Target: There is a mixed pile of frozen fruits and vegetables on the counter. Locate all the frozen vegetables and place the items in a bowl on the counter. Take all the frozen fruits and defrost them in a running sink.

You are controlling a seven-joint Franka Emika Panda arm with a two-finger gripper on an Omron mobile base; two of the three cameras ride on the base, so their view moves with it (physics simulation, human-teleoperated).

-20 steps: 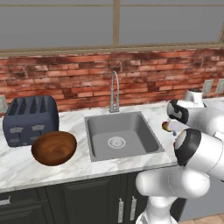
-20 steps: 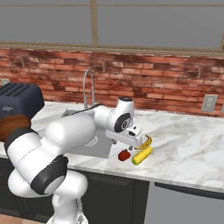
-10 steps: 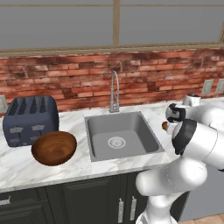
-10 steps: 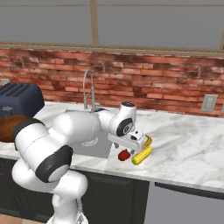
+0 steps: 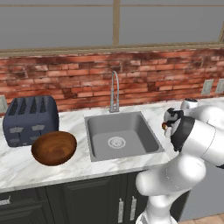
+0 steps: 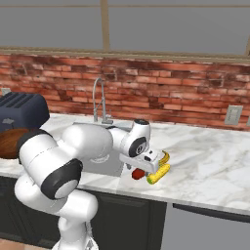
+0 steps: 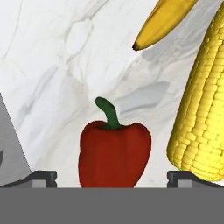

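From the left side of the base, the arm bends out to the right of the sink [image 5: 120, 139], and the gripper [image 5: 168, 127] hangs low over the counter [image 5: 17, 168] there, with a small reddish bit of food just under it; the brown bowl [image 5: 54, 148] sits well apart on the far side of the sink, in front of the toaster [image 5: 30, 119]. From the right side, the gripper [image 6: 145, 165] is tipped down onto the pile: the red pepper [image 6: 138, 173] lies right beneath it, the corn cob [image 6: 159, 173] just beside on the side away from the sink, and the banana [image 6: 164, 157] behind the corn toward the wall. Looking along the hand, the red pepper [image 7: 114, 154] stands between the two dark fingertips [image 7: 41, 177], stem pointing away, closer to neither by much. The jaws are spread fully and hold nothing. The corn cob [image 7: 203, 109] runs lengthwise alongside, and its near end sits right at one fingertip, so I judge a straight descent may graze it. The banana [image 7: 162, 22] lies farther off, clear of the grab. The round orange-red fruit I cannot pick out with any confidence.
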